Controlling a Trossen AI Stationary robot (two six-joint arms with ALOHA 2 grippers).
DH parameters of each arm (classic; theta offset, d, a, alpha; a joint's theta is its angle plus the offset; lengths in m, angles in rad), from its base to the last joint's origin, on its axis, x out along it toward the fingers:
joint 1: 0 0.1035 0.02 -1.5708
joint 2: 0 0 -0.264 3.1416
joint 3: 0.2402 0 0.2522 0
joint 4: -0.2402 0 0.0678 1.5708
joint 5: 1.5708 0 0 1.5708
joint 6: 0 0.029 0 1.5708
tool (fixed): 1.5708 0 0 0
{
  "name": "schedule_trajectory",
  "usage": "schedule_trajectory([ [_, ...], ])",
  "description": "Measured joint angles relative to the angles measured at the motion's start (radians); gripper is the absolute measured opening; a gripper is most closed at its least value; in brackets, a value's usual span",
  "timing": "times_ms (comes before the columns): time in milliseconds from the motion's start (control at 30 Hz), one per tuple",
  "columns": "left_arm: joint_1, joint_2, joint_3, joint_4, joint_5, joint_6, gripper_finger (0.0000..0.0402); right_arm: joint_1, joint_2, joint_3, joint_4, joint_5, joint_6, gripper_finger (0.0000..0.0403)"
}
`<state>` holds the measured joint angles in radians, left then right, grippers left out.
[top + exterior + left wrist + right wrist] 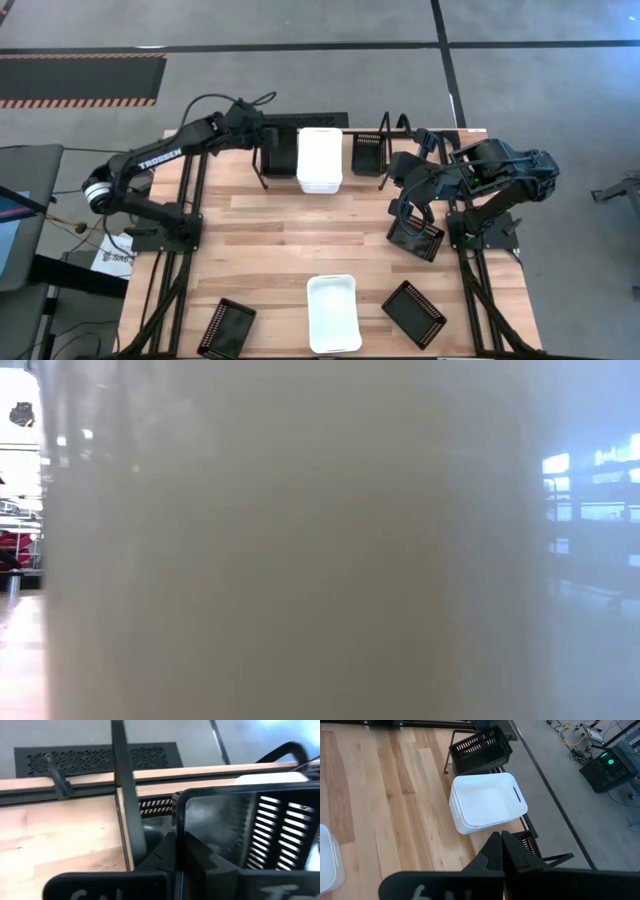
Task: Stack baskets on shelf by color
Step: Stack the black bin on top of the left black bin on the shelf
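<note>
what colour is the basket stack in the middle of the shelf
White basket stack, smooth-sided; the right wrist view shows it best.

The surface (270, 235) is pale wood with streaked grain. 2 white baskets (319, 158) sit nested on the black wire shelf (262, 165), and another white basket (333, 312) lies near the front edge. The black mesh baskets (414, 313) show slotted, grid-patterned sides. The floor (80, 80) carries an orange-and-black striped strip.
</note>
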<state>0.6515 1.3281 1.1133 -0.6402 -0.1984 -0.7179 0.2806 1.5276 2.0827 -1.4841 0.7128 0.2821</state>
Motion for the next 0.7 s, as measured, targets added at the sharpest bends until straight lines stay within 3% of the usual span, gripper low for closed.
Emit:
schedule_trajectory([
  [433,0.067,0.1,0.002,-0.009,0.087,0.008,0.0,0.0,0.0,0.0,-0.004,-0.002,-0.002,0.0001],
  [700,0.07,0.106,0.003,-0.014,0.088,0.019,0.0,0.0,0.0,0.0,-0.004,-0.002,-0.003,0.0001],
])
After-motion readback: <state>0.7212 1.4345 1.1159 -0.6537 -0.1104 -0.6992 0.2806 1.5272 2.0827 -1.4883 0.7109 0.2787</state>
